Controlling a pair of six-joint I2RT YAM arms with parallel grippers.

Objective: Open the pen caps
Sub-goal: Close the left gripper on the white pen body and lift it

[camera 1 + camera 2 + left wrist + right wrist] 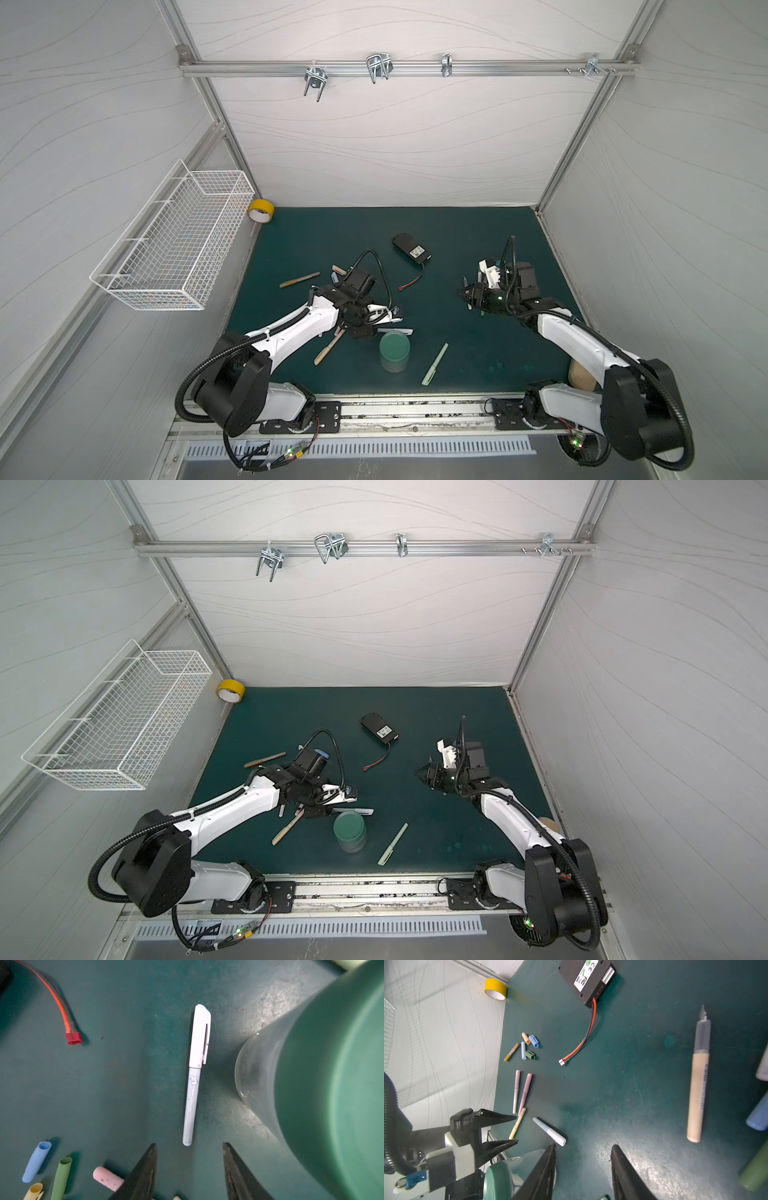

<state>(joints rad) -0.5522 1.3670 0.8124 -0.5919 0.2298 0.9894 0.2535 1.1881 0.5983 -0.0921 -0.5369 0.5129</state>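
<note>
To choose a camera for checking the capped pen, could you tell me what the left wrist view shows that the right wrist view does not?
Only left wrist: the small print on the white-capped pen. Only right wrist: the battery pack label, yellow tape roll and uncapped tan pen. Both: that white-capped pen, the green-lidded jar and the red connector.

Top views high, facing down; wrist views close, sharing pen

Soft overhead light; glare on the mat; nearby jar blurred
</note>
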